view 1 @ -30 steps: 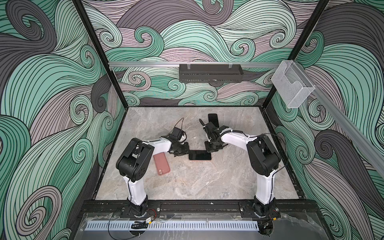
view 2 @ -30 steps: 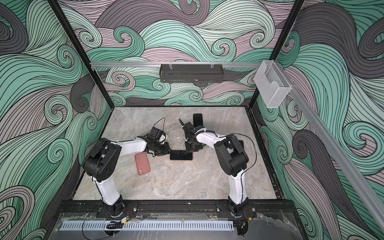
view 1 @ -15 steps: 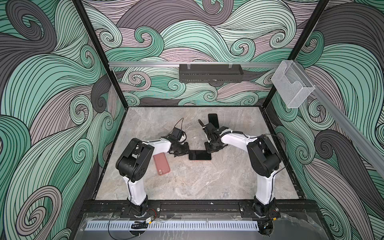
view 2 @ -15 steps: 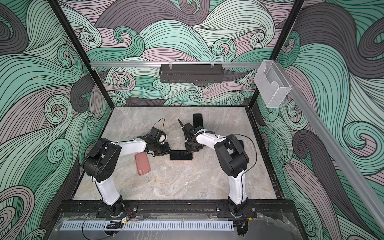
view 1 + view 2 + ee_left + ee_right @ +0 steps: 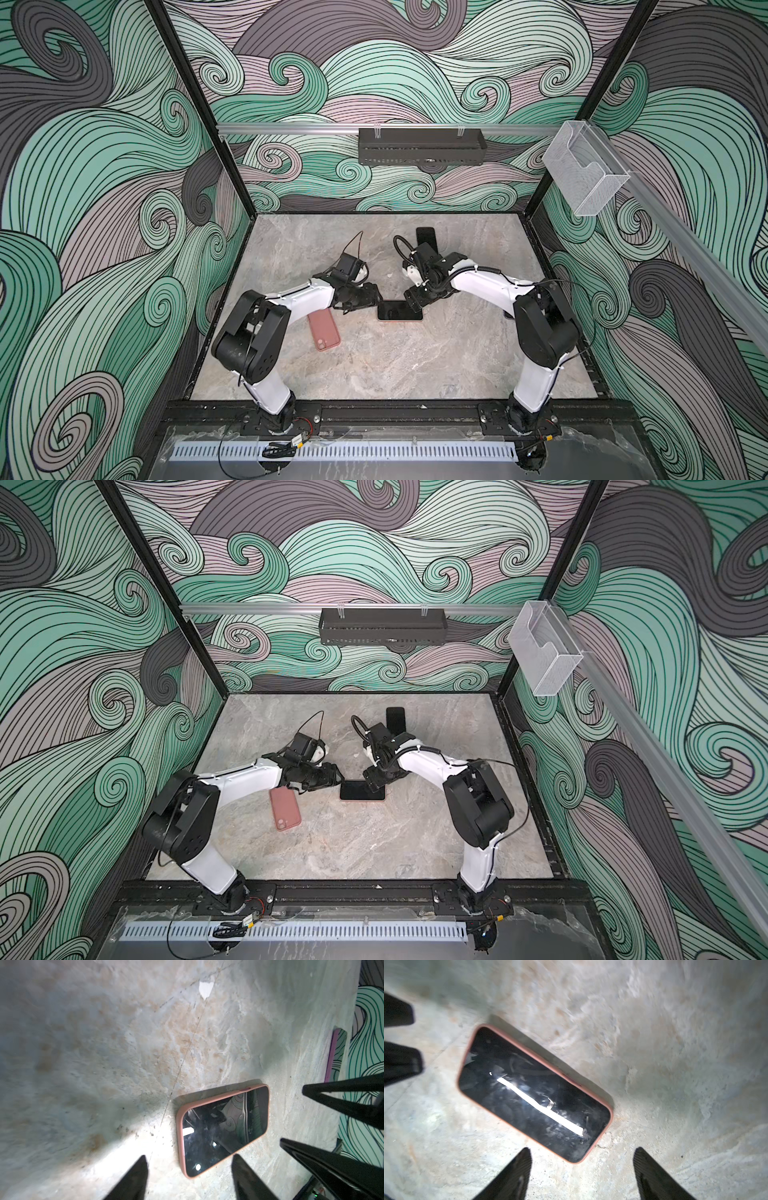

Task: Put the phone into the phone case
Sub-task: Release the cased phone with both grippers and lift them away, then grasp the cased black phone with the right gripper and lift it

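Observation:
The phone (image 5: pixel 400 309) lies flat, dark screen up, in mid-table in both top views (image 5: pixel 362 789). It sits inside the pink phone case (image 5: pixel 180 1132), whose rim frames the screen (image 5: pixel 533 1093) on all visible sides. My left gripper (image 5: pixel 374 298) hangs open just off the phone's left end, and its fingertips straddle one corner in the left wrist view (image 5: pixel 189 1159). My right gripper (image 5: pixel 415 303) is open over the phone's right end, with its tips either side of a corner (image 5: pixel 582 1153). Neither gripper holds anything.
A second pink phone-shaped thing (image 5: pixel 324 330) lies back up under the left forearm. Another dark phone (image 5: pixel 426 237) lies behind the right wrist. A black rack (image 5: pixel 422 145) and a clear bin (image 5: pixel 586 174) hang on the walls.
Both grippers have opened from shut and drawn back slightly from the phone's ends. The phone in its case has not moved.

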